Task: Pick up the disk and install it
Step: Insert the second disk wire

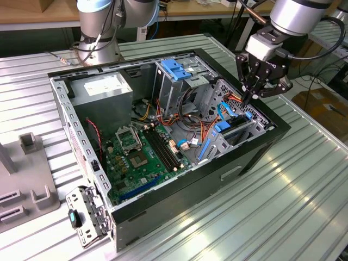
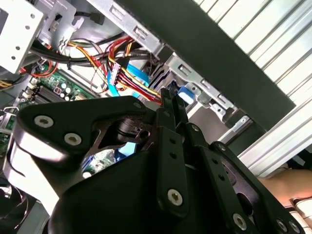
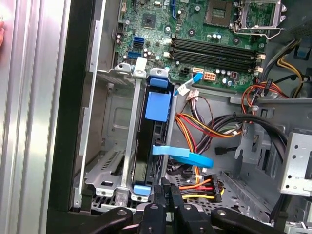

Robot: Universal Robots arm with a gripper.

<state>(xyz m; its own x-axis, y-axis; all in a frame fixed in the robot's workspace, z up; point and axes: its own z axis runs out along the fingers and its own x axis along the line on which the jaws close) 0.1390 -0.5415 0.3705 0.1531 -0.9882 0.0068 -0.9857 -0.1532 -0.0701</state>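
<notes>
tool (image 1: 251,98): fingers narrow, cable held | disk (image 3: 157,146): edge-on in bay just below tool tips | advice: press squarely along carrier, clear of cables (image 3: 200,127)

The bench (image 1: 304,179) is ribbed metal with a bright, smooth shine. The case (image 1: 217,179) has matt black outer walls and bare grey sheet metal inside. The motherboard (image 1: 141,157) is a green board with a slight gloss. The disk (image 3: 157,141) sits in a carrier of smooth bright blue plastic. The cables (image 3: 204,129) have glossy plastic coats in red, yellow, orange and black. The gripper (image 1: 249,98) is matt black metal with shiny silver screws, and the arm (image 1: 304,13) above it is smooth silvery metal.
</notes>
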